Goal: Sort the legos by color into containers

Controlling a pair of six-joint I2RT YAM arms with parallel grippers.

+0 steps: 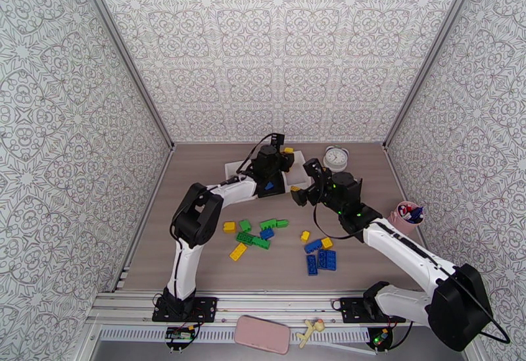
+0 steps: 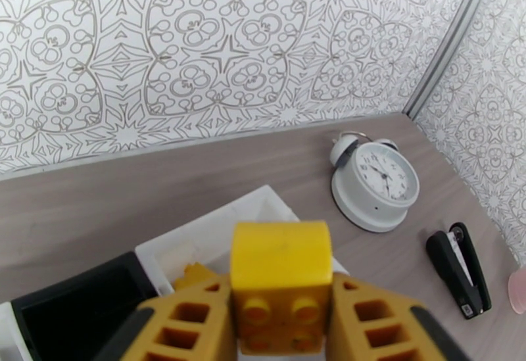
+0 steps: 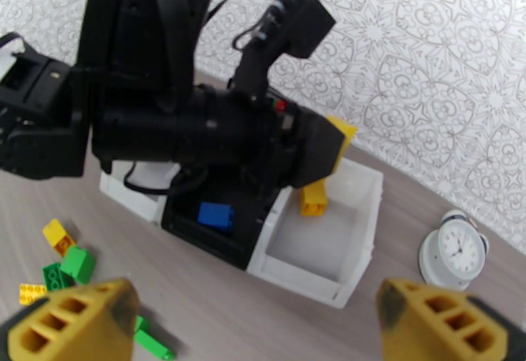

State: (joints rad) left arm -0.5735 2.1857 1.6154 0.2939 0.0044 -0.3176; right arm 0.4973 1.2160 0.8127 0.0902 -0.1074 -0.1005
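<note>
The left arm's stretched out to the far bins, with the left gripper (image 2: 281,319) clamped on a small yellow studded plastic brick (image 2: 280,257) over the right-hand white plastic bin (image 3: 358,188). The right gripper (image 3: 256,319) hovers nearby, fingers spread wide and holding nothing. A blue brick (image 3: 215,214) sits in the black middle bin (image 3: 210,244). Loose green, yellow and blue bricks (image 1: 255,239) are scattered on the grey wood-look table (image 1: 197,270), and there are patterned walls (image 1: 263,47) all round.

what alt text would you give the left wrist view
The left tool grips a yellow lego over a white bin, beside a black bin. Beyond, a white alarm clock and a black stapler sit on the wooden table.
</note>
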